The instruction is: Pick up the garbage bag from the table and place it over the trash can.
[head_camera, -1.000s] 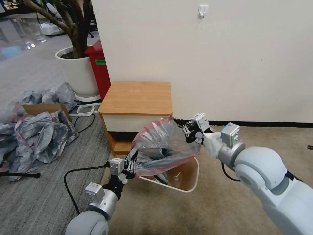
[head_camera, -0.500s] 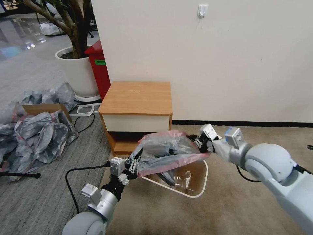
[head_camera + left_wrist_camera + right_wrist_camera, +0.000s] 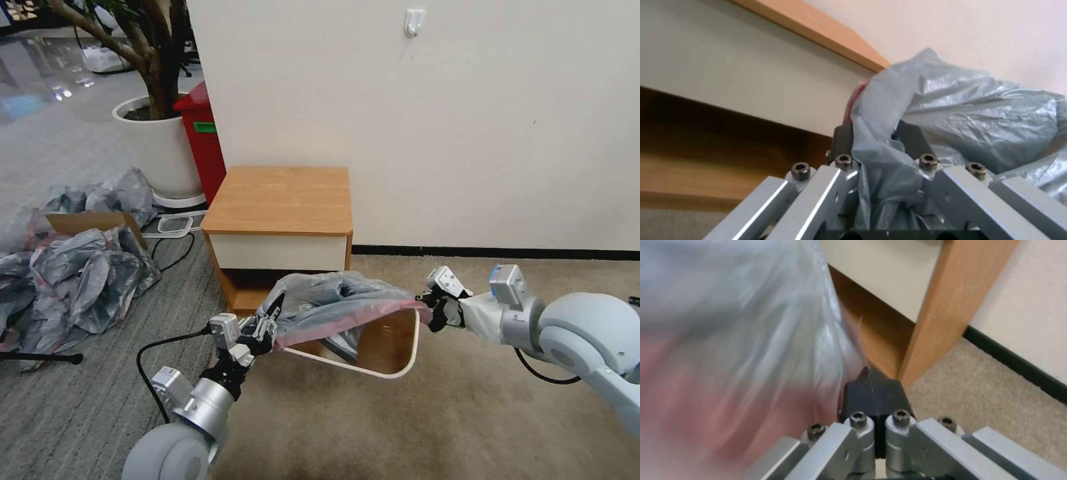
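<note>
1. Beige carpet runs along a plain cream wall [image 3: 467, 133] with a black skirting strip, and grey striped flooring lies to the robot's left.
2. Against that wall stands the table [image 3: 283, 200], with a light wooden top, a cream drawer front and an open lower shelf.
3. On the carpet just in front of the table sits the trash can [image 3: 400, 363], with the near and right parts of its cream rim in view.
4. Over the can's mouth, the garbage bag [image 3: 333, 303] is stretched between both arms, its crinkled silver-grey body bunched on top and its pink edge pulled into a taut line from one gripper to the other.
5. At the bag's left end, the left gripper [image 3: 265, 330] is closed on a gathered fold of plastic (the left wrist view shows grey film pinched between its dark fingers [image 3: 842, 141]).
6. At the can's far right corner, the right gripper [image 3: 430, 305] has its dark pads pressed together in the right wrist view, with the bag's edge running down into them.
7. Part of the bag hangs down inside the can, though how far it reaches cannot be told.
8. Off to the left are a heap of grey bags [image 3: 73, 273] around a cardboard box [image 3: 87, 221], a large white plant pot [image 3: 157, 150] and a red bin [image 3: 200, 140].
</note>
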Controlling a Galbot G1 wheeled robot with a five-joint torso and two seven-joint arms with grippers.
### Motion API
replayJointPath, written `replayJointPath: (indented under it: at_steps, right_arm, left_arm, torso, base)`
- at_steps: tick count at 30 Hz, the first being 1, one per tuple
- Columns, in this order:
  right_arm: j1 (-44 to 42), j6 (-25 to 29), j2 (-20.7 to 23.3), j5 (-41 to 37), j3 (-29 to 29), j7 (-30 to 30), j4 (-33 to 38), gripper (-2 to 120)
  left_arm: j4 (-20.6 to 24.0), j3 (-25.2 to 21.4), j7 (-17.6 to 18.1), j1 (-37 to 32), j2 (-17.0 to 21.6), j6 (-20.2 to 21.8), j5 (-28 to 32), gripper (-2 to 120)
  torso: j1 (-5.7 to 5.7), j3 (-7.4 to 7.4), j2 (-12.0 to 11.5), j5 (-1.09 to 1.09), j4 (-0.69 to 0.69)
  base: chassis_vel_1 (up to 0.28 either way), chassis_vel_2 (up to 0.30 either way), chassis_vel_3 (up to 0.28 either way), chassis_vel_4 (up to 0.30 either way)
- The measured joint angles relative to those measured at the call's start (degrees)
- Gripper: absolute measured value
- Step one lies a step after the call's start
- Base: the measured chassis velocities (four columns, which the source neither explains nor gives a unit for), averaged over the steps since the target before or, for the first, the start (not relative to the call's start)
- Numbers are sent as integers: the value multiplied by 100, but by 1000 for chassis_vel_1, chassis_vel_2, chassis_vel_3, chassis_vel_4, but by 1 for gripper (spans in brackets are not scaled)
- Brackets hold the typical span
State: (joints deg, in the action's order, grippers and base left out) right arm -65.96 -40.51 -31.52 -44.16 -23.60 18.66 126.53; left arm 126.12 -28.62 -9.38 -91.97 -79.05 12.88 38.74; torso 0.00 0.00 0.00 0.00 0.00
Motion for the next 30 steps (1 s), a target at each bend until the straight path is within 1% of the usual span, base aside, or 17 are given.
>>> replayJointPath:
  at_steps: [2,4,7,9,11,12,13,14,18,19,20,23,24,25,26,29,30]
  right_arm:
    - [-117,1,-33,-74,-144,-102,39,0]
    - [-139,1,-45,-90,-171,-131,46,0]
    - [-269,2,-146,-181,-320,-297,90,0]
    - [-311,2,-199,-187,-363,-424,100,0]
    - [-359,2,-300,-218,-445,-652,127,0]
    - [-441,3,-420,-323,-578,-956,197,0]
    - [-499,4,-506,-417,-679,-1126,255,4]
    - [-499,4,-506,-417,-679,-1126,255,4]
    - [-676,9,-917,-845,-1196,-1794,587,22]
    - [-685,13,-1000,-939,-1257,-1947,663,25]
    - [-685,13,-1000,-939,-1257,-1947,663,25]
    - [-688,44,-1254,-1184,-1365,-2383,928,39]
    - [-687,60,-1341,-1356,-1361,-2587,1060,45]
    - [-687,60,-1341,-1356,-1361,-2587,1060,45]
    - [-687,73,-1389,-1511,-1340,-2753,1150,49]
    - [-683,211,-1684,-2757,-950,-3949,1624,61]
    - [-683,211,-1684,-2757,-950,-3949,1624,61]
  left_arm:
    - [-69,0,155,79,0,41,94,10]
    - [-81,0,178,90,2,46,107,10]
    - [-125,0,398,176,37,75,254,10]
    - [-129,-11,444,187,51,83,286,10]
    - [-133,-41,474,188,68,86,301,10]
    - [-133,-71,501,185,86,85,319,10]
    - [-134,-87,524,178,97,85,329,10]
    - [-134,-87,524,178,97,85,329,10]
    - [-157,-99,777,167,132,49,342,10]
    - [-161,-88,838,169,137,36,342,10]
    - [-161,-88,838,169,137,36,342,10]
    - [-162,-33,1037,178,146,-6,317,10]
    - [-161,-5,1133,181,149,-46,283,10]
    - [-161,-5,1133,181,149,-46,283,10]
    - [-156,8,1176,181,152,-64,264,10]
    - [-74,119,1528,180,169,-304,67,10]
    - [-74,119,1528,180,169,-304,67,10]
  torso:
    - [0,0,0,0,0]
    - [0,0,0,-1,0]
    - [0,0,0,0,0]
    - [0,0,0,-1,0]
    - [0,0,0,0,0]
    - [0,0,0,0,1]
    - [0,0,0,-1,0]
    - [0,0,0,-1,0]
    - [0,0,0,-1,0]
    - [0,0,0,0,0]
    - [0,0,0,0,0]
    - [0,0,0,-1,0]
    - [0,0,0,-1,0]
    - [0,0,0,-1,0]
    - [0,0,0,-1,0]
    - [0,0,0,-4,1]
    - [0,0,0,-4,1]
  base:
    - [0,0,0,0]
    - [0,0,0,0]
    - [0,0,0,0]
    - [0,0,0,0]
    - [0,0,0,0]
    - [0,0,0,0]
    - [0,0,0,0]
    - [0,0,0,0]
    - [0,0,0,0]
    - [0,0,0,0]
    - [0,0,0,0]
    - [0,0,0,0]
    - [0,0,0,0]
    - [0,0,0,0]
    - [0,0,0,0]
    - [0,0,0,0]
    - [0,0,0,0]
